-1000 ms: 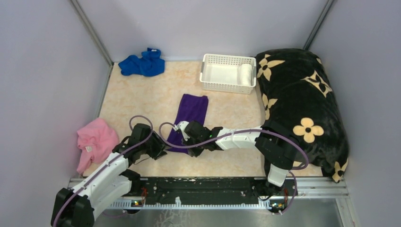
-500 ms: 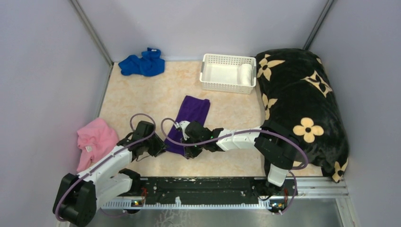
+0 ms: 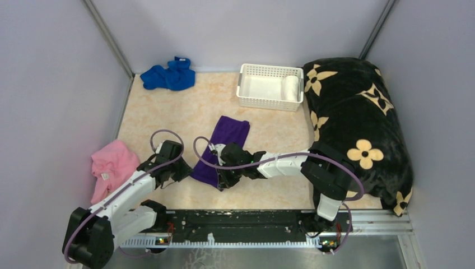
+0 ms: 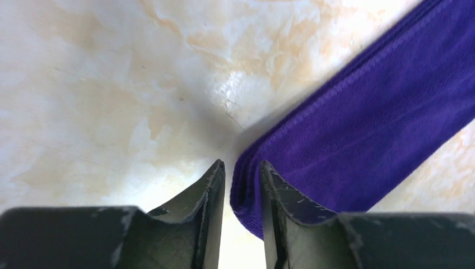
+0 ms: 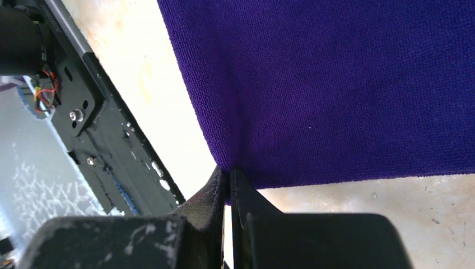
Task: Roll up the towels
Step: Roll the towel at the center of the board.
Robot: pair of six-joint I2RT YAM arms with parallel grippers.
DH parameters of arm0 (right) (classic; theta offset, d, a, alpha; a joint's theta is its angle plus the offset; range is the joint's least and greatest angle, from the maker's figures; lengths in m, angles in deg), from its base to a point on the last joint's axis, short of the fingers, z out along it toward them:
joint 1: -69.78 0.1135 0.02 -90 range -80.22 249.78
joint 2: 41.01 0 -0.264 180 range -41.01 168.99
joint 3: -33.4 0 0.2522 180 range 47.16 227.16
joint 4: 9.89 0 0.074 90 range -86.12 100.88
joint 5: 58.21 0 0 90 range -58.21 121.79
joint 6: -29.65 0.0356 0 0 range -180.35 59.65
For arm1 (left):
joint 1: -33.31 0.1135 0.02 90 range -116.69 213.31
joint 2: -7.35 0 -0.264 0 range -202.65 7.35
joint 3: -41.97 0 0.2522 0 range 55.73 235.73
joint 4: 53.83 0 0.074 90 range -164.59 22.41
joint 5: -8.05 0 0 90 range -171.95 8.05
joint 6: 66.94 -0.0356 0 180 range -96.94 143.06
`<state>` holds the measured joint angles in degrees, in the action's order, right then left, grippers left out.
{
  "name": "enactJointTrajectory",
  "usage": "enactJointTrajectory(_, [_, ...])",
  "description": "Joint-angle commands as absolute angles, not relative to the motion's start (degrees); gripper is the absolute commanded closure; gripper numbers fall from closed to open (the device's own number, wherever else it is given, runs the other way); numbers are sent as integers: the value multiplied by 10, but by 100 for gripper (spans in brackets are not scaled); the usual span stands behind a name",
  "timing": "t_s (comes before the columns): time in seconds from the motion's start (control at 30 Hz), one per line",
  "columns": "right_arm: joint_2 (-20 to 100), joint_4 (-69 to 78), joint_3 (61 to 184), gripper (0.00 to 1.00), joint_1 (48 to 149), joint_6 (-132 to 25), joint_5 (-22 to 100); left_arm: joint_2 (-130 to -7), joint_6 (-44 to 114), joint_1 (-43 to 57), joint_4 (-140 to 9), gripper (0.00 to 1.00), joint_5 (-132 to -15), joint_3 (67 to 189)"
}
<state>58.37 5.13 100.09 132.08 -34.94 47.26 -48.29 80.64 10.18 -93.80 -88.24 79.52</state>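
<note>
The right end effector (image 5: pixel 228 178) is clamped on the near edge of the dark purple towel (image 5: pixel 347 84); its two fingers meet with the cloth bunched into a fold between them. From above, this end effector (image 3: pixel 223 180) sits at the near right corner of that towel (image 3: pixel 224 140). The left end effector (image 4: pixel 242 179) has its jaws narrowly parted around the thick near left corner of the same towel (image 4: pixel 364 129); the cloth edge lies between the fingers, but whether they press on it cannot be told. In the overhead view the left end effector (image 3: pixel 185 172) is just beside the towel's near left corner.

The purple towel lies long and narrow on the marbled tabletop (image 3: pixel 168 112), slanting from near left to far right. The bright blue towel (image 3: pixel 168 75) lies crumpled in the far left corner. A white basket (image 3: pixel 270 87) stands at the far edge and holds a rolled cream-white towel (image 3: pixel 290 87) at its right end. A pink cloth (image 3: pixel 113 167) lies at the left edge, and a black blanket with beige flowers (image 3: pixel 355 123) fills the right side.
</note>
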Motion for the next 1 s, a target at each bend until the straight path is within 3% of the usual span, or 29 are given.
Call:
enactJointTrajectory(0.0, [592, 41, 1021, 100, 1295, -314, 532, -465, 778, 101, -988, 60, -941, 824])
enactJointTrajectory(0.3, [621, -8, 1003, 100, 1235, -267, 640, -413, 751, 101, -1042, 48, -891, 840])
enactJointTrajectory(0.6, [649, -9, 1005, 100, 1195, -249, 675, -384, 739, 100, -1095, 46, -857, 865])
enactJointTrajectory(0.97, [663, 18, 1022, 100, 1185, -266, 674, -437, 730, 100, -988, 47, -764, 834])
